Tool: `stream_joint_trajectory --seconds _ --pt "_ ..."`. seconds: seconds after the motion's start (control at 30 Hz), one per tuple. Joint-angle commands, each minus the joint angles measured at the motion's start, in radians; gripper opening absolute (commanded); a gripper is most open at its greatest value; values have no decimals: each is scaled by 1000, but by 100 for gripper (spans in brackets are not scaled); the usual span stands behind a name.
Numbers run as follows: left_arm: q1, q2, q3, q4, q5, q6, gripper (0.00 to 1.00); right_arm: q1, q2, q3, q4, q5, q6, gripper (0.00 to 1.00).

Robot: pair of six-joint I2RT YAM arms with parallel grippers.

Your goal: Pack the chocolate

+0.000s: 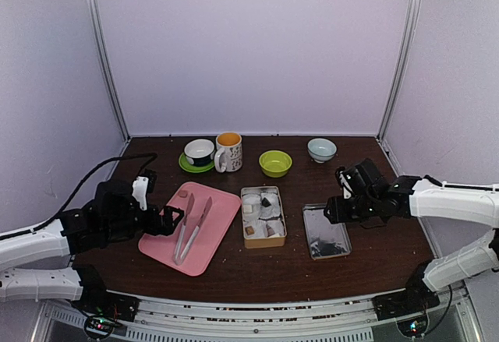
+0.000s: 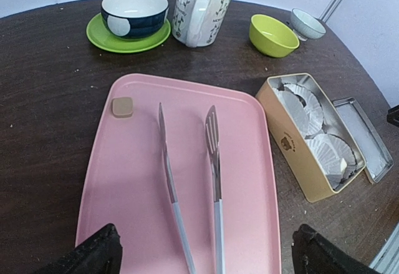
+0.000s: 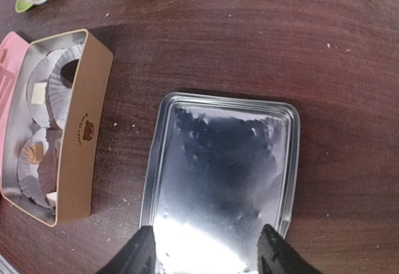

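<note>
One tan chocolate [image 2: 122,107] lies at the far left corner of the pink tray [image 2: 124,186], beside the pinkish tongs [image 2: 214,161]. My left gripper [image 2: 202,263] is open and empty, hovering over the tray's near end above the tong handles. The bear-printed tin [image 1: 263,216] holds white paper cups with a whitish chocolate [image 3: 38,93] and a brown one [image 3: 34,153]. Its shiny lid [image 3: 221,168] lies on the table to the tin's right. My right gripper [image 3: 209,258] is open and empty, just above the lid's near edge.
Along the back stand a dark bowl on a green saucer [image 1: 198,153], a patterned mug [image 1: 228,152], a lime green bowl [image 1: 275,163] and a pale bowl [image 1: 321,149]. White walls enclose the dark wooden table [image 1: 390,256].
</note>
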Motion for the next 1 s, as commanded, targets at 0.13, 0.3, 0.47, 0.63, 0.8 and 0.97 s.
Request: stream_joint_trajectory --seconds 0.13,0.3,0.47,0.63,0.8,0.97 --pt "6 19 13 38 -12 17 98 63 141 80 31 24 40 48" --pt "7 39 25 27 -12 30 97 94 252 138 24 5 56 37" --pt "6 38 24 22 -18 34 97 134 316 172 1 5 76 32" --pt "7 42 25 32 -21 37 97 166 352 183 -24 35 99 32" --pt "6 60 36 31 -20 47 97 193 389 198 -32 45 119 32" --pt "6 67 38 28 -19 49 97 213 437 219 -61 72 133 30"
